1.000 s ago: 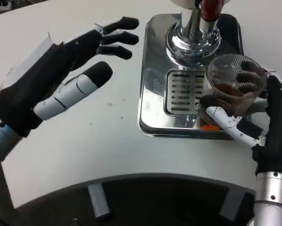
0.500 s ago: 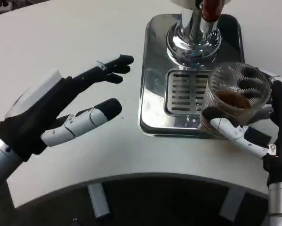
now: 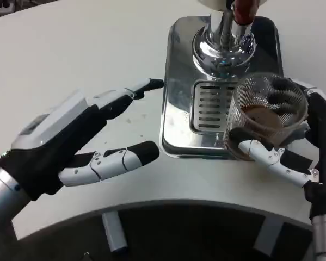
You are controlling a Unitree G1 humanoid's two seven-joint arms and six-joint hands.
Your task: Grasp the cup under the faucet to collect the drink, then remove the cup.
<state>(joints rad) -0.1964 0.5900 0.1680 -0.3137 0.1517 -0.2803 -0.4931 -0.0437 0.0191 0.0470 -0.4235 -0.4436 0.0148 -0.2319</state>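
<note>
- The right hand (image 3: 293, 147) holds the cup (image 3: 265, 115), which has brown drink inside, at 4 o'clock from the faucet (image 3: 223, 38).
- The cup could tip, and the drink could spill onto the metal tray (image 3: 176, 125).
- The left hand (image 3: 70, 144) is spread wide and holds nothing, at 9 o'clock from the tray.

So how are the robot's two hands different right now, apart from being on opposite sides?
The right hand grips the clear ribbed cup with dark drink in it, over the shiny drip tray; the left hand holds nothing. The right hand's fingers wrap around the cup, while the left hand's fingers are stretched out and apart, pointing toward the tray. The left hand hangs over bare white table. Both have white-and-black fingers.
</note>
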